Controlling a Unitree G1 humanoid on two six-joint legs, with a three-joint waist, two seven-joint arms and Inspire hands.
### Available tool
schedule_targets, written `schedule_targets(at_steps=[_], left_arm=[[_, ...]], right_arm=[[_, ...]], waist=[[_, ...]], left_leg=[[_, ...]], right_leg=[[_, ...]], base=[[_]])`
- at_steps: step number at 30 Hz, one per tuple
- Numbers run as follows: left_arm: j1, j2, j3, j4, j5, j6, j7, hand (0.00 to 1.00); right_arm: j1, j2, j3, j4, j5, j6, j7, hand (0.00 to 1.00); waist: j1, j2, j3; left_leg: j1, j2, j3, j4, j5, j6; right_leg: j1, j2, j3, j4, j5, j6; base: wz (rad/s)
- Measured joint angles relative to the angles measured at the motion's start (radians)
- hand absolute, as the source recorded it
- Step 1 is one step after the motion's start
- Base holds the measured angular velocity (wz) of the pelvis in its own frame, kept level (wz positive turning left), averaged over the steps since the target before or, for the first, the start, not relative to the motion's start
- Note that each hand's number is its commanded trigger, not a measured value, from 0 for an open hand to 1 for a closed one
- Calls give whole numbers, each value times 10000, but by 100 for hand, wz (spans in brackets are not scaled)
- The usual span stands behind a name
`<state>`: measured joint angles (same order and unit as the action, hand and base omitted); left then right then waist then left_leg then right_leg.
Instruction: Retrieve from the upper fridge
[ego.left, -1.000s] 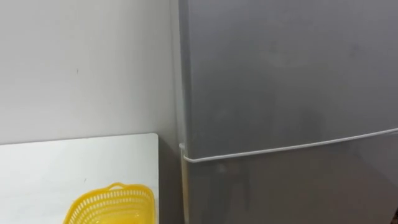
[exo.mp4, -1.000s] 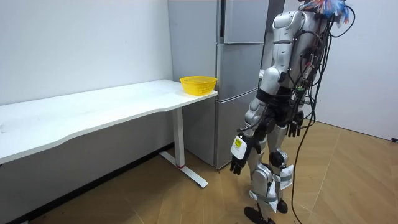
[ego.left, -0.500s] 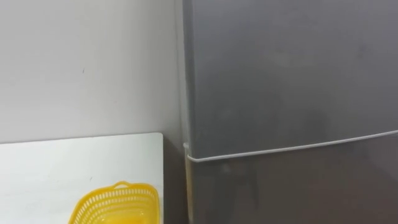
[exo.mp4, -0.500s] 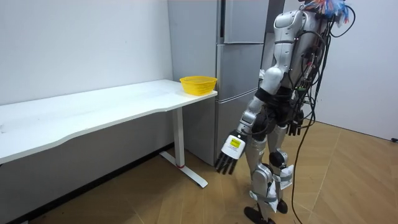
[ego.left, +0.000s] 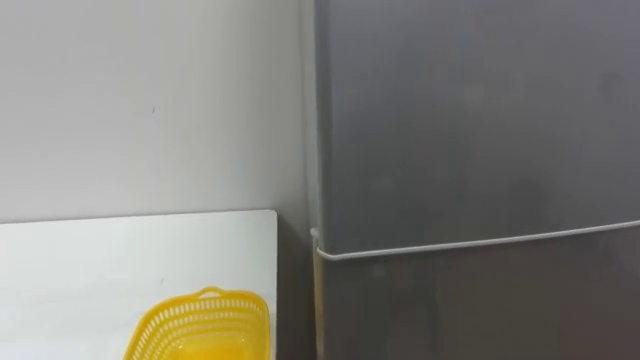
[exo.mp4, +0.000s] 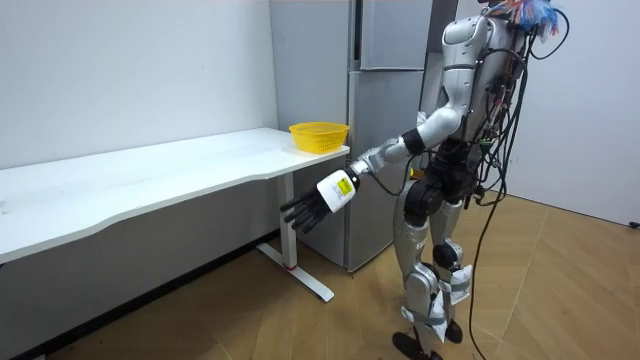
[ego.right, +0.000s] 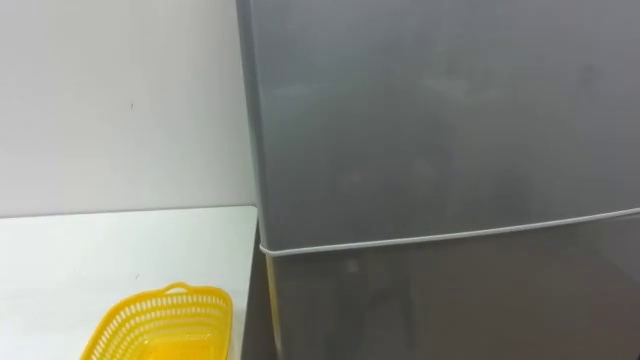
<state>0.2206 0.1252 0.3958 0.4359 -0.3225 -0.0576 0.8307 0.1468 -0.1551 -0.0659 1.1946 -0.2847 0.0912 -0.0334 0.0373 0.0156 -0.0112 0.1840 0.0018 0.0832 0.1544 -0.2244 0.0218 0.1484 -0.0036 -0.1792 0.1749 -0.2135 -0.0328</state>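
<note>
One grey fridge (ego.left: 470, 120), three doors, all shut: upper door (ego.left: 480, 100) on top, middle and lower doors (ego.left: 480, 310) under it. Can't tell what's inside, shut upper door in the way. One yellow basket (ego.left: 205, 325), sitting on the right end of one white table (ego.left: 100, 260), just left of the fridge with a narrow gap between. Plain white wall (ego.left: 150, 100) behind the table. In the room view, standing in front of the fridge with left hand (exo.mp4: 318, 203) stuck out low by the table's end, fingers straight and a bit spread, holding nothing, apart from the doors.
</note>
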Motion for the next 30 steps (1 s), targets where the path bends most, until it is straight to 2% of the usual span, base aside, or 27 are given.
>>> schedule_targets(at_steps=[3,7,8,12,14,18,20,21,25,30], left_arm=[[-9,0,331,-698,25,-342,514,0],[5,18,556,-1963,101,-415,1190,0],[4,27,556,-2340,140,-561,1288,0],[-133,291,647,-3775,363,-673,1386,0],[-142,296,691,-4634,870,-714,1365,0],[-349,482,522,-5671,1900,-806,830,0],[-349,481,421,-6329,2067,-807,522,0],[-349,482,317,-6805,2069,-828,376,0],[-401,495,170,-7456,2059,-962,-311,0],[-895,532,-354,-8302,1780,-935,-1728,0]], right_arm=[[96,5,1,3,-14,-116,-92,0],[230,-11,13,12,-7,-109,-112,0],[290,-9,13,15,67,-115,-117,0],[413,33,13,41,33,-158,-124,0],[431,46,10,32,39,-176,-90,0],[424,4,18,49,36,-169,-29,0],[406,12,18,166,65,-195,109,0],[404,7,13,266,139,-259,200,0],[342,15,5,497,228,-303,297,0],[328,16,16,472,169,-321,622,0]], waist=[[29,15,-9],[23,38,-1],[20,39,-3],[-7,90,12],[-44,105,17],[-87,255,91],[-135,251,146],[-144,257,151],[-326,245,160],[-382,189,209]], left_leg=[[34,-8,-5,0,0,0],[-49,-52,-19,-3,-1,-2],[-52,-63,-38,-5,-1,-2],[-62,-69,-42,4,-1,-1],[-67,-68,-57,1,-2,-1],[-142,-84,-136,-5,-2,-1],[-146,-91,-168,-2,-2,0],[-159,-96,-190,1,0,1],[-163,-124,-312,10,1,1],[-265,-131,-303,96,1,1]], right_leg=[[42,9,-1,10,3,-5],[-73,15,25,-6,3,-7],[-66,11,10,0,2,-5],[-43,9,-3,-24,6,-2],[-44,-5,-12,-28,4,-1],[-98,-39,-128,-25,4,2],[-100,-42,-130,-28,4,2],[-90,-47,-145,-45,4,2],[-30,-57,-191,-64,3,7],[-113,-65,-144,-70,-1,13]], base=[[0],[-2],[4],[1],[2],[5],[2],[3],[4],[-2]])
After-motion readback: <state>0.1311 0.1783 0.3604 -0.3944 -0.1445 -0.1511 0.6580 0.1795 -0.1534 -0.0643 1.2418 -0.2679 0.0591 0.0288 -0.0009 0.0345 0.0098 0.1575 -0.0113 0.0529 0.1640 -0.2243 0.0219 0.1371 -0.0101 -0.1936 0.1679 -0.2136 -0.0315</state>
